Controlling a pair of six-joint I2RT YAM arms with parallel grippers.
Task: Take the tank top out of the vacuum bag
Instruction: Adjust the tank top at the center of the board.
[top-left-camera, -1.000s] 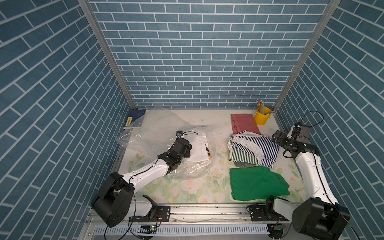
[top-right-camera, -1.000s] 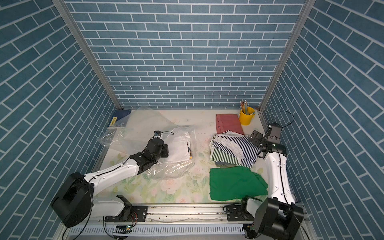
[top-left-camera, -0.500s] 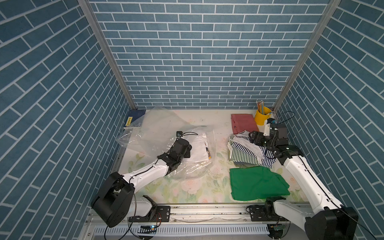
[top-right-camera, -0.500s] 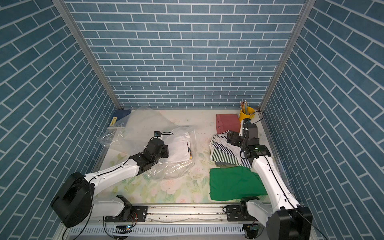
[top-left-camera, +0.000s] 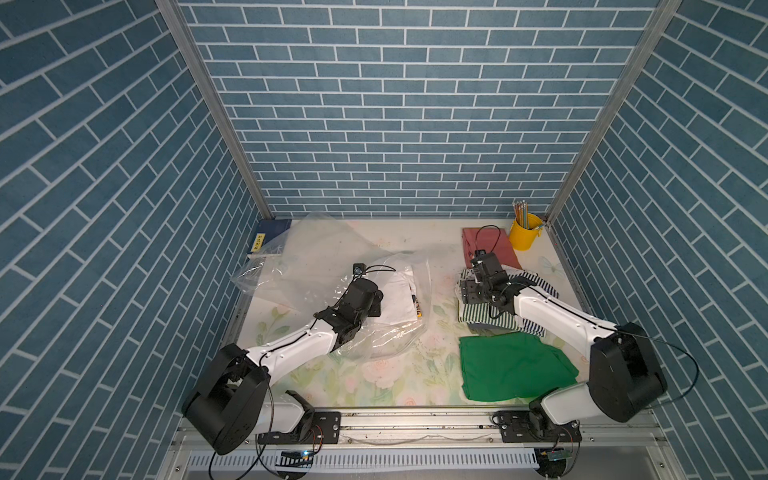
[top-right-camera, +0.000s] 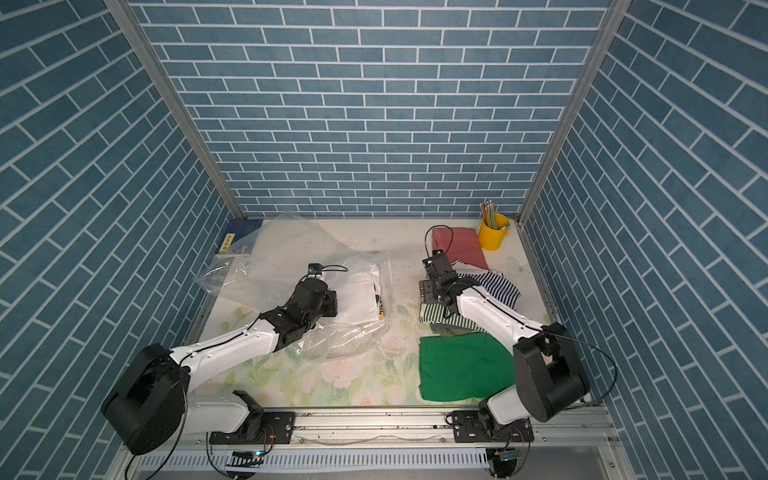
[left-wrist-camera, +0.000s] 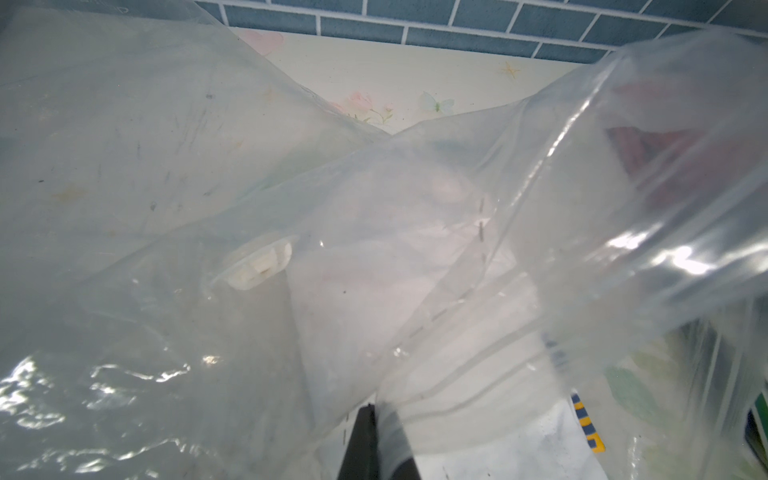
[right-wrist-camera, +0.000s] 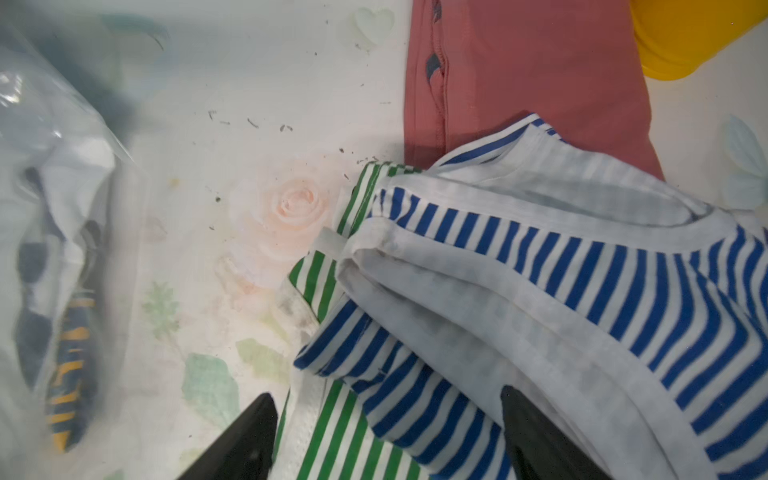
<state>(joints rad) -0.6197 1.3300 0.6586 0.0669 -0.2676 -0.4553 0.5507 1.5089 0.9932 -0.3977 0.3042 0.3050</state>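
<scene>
The left gripper (left-wrist-camera: 376, 419) has its fingers pressed together on a fold of the clear vacuum bag (top-left-camera: 328, 266), nipping the film near the bag's open end (the wrist view shows plastic caught between the dark tips). Inside the bag lies the white folded tank top (top-left-camera: 397, 299), a navy and yellow edge showing along the side nearer the right arm; it has not been taken out. The right gripper (right-wrist-camera: 384, 395) is spread wide and holds nothing, hanging over the near-bag edge of a blue-striped top (right-wrist-camera: 582, 291) that rests on a green-striped one (right-wrist-camera: 353, 436). Both top views place this pile apart from the bag, with bare floral table (top-left-camera: 374, 374) between. A pink cloth (top-left-camera: 496, 245) lies behind the pile beside a yellow cup (top-left-camera: 525, 235) of pencils, and a green cloth (top-left-camera: 511, 365) sits in front of it
</scene>
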